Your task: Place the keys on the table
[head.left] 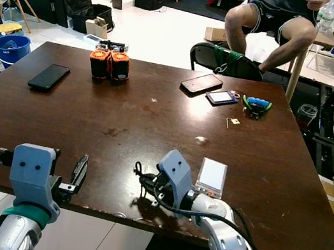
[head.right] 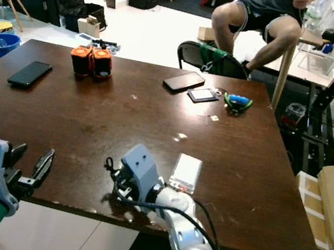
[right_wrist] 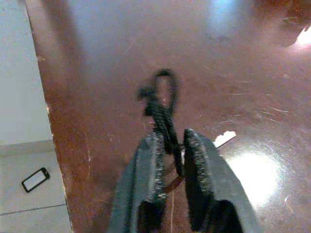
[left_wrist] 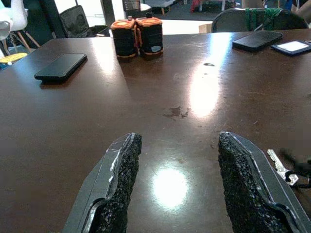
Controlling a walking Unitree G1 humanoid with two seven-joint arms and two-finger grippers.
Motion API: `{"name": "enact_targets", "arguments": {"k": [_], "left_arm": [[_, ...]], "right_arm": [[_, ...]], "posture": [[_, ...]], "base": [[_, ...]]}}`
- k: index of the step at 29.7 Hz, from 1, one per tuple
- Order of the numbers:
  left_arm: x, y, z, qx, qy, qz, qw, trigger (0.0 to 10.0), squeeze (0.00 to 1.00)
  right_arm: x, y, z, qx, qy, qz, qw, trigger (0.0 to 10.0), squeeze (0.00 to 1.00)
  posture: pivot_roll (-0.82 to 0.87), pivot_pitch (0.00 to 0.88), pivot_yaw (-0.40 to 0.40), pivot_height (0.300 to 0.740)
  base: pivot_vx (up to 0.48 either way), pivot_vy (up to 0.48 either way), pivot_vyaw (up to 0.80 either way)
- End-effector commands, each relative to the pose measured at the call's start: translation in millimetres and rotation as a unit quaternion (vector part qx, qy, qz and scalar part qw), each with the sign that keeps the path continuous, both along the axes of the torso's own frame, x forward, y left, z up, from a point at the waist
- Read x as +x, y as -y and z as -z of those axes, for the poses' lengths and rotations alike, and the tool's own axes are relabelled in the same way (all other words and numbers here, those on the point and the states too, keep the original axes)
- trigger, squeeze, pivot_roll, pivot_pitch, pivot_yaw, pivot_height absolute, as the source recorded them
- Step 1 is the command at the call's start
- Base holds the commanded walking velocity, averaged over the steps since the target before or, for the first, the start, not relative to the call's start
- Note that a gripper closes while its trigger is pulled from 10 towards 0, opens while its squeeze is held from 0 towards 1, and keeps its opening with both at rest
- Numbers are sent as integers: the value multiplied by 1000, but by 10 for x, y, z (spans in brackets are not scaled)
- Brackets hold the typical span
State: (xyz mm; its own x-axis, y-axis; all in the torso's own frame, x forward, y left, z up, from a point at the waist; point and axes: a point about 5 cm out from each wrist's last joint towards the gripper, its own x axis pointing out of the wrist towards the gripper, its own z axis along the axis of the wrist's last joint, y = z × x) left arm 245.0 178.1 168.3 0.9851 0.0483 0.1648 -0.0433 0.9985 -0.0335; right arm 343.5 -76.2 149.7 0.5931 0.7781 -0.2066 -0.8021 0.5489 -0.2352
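Observation:
The keys (head.left: 139,173) are a silver key (right_wrist: 224,139) on a black cord loop (right_wrist: 163,92). My right gripper (head.left: 146,185) is shut on the cord, low over the dark wooden table (head.left: 153,129) close to its front edge. The cord loop sticks out past the fingertips (right_wrist: 154,145), and the key blade shows just beside them near the tabletop. My left gripper (head.left: 79,171) is open at the front edge, to the left of the keys, its pads (left_wrist: 121,165) wide apart with bare table between them. The keys (left_wrist: 284,170) appear off to its side.
On the table are a white device (head.left: 212,175) beside my right arm, a black phone (head.left: 48,76) at the left, two orange-and-black units (head.left: 109,64), another phone (head.left: 201,82), a card (head.left: 222,97) and green-handled pliers (head.left: 256,105). A person (head.left: 276,21) sits behind a chair (head.left: 223,60).

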Motion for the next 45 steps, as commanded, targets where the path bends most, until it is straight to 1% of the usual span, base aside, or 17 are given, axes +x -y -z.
{"name": "enact_targets", "arguments": {"k": [1, 3, 4, 14, 15, 17, 19, 24, 25, 28, 33, 34, 35, 36, 39, 42, 45], "left_arm": [[-28, -33, 12, 9, -6, -4, 1000, 10000, 0], [-28, -34, 12, 9, -6, -4, 1000, 10000, 0], [-28, -34, 12, 9, -6, -3, 1000, 10000, 0], [-29, -34, 11, 12, -5, -3, 1000, 10000, 0], [-30, -36, 10, 12, -4, -4, 1000, 10000, 0], [-37, -53, 9, 16, -3, -11, 1000, 10000, 0], [-47, -78, 7, 19, -3, -19, 1000, 10000, 0], [-65, -121, 13, 22, -4, -33, 999, 10000, 0], [-69, -144, 22, 22, -4, -43, 999, 10000, 0], [-72, -164, 37, 25, -5, -52, 998, 10000, 0], [-79, -173, 52, 34, -5, -56, 998, 10000, 0], [-118, -190, 85, 45, -12, -63, 997, 10000, 0], [-118, -190, 85, 45, -12, -63, 997, 10000, 0], [-192, -227, 134, 55, -22, -78, 995, 10000, 0], [-294, -259, 167, 51, -31, -85, 995, 10000, 0], [-326, -260, 171, 47, -34, -83, 995, 10000, 0], [-359, -172, 159, 40, -35, -40, 998, 10000, 0]], "right_arm": [[-8, -26, -2, 6, -1, -2, 1000, 10000, 1000], [0, -18, -9, 3, 4, 2, 1000, 10000, 1000], [20, -1, -38, 9, 10, 10, 1000, 10000, 0], [85, 66, -89, 8, 35, 41, 999, 10000, 0], [124, 90, -137, 23, 49, 68, 996, 10000, 0], [253, 225, -321, 87, 92, 169, 977, 10000, 0], [329, 356, -407, 132, 100, 237, 957, 10000, 0], [354, 481, -402, 164, 94, 280, 941, 10000, 0], [338, 541, -380, 189, 86, 293, 933, 10000, 0], [263, 566, -355, 226, 78, 294, 926, 10000, 0], [195, 549, -313, 245, 74, 292, 921, 10000, 0], [104, 582, -186, 244, 64, 308, 917, 10000, 0], [104, 582, -186, 244, 64, 308, 917, 10000, 0], [-47, 673, 3, 247, 51, 342, 905, 10000, 0], [-186, 807, 179, 250, 26, 380, 890, 10000, 0], [-226, 833, 231, 245, 17, 386, 889, 10000, 0], [-268, 800, 263, 231, 18, 376, 897, 10000, 0]], "posture": [[-120, 90, 135, 740], [-120, 90, 135, 740], [-120, 84, 133, 740], [-121, 72, 130, 740], [-120, 69, 128, 740], [-109, 70, 123, 740], [-109, 70, 123, 740], [-106, 63, 116, 740], [-108, 61, 112, 740], [-112, 58, 113, 740], [-119, 50, 113, 740], [-128, 35, 106, 740], [-128, 35, 106, 740], [-126, 25, 103, 740], [-128, 12, 98, 740], [-128, 12, 98, 740], [-130, 3, 101, 740]], "base": [[0, 0, 0], [0, 0, 0], [0, 0, 0], [0, 0, 0], [0, 0, 0], [0, 0, 0], [0, 0, 0], [0, 0, 0], [0, 0, 0], [0, 0, 0], [0, 0, 0], [0, 0, 0], [0, 0, 0], [0, 0, 0], [0, 0, 0], [0, 0, 0], [0, 0, 0]]}}
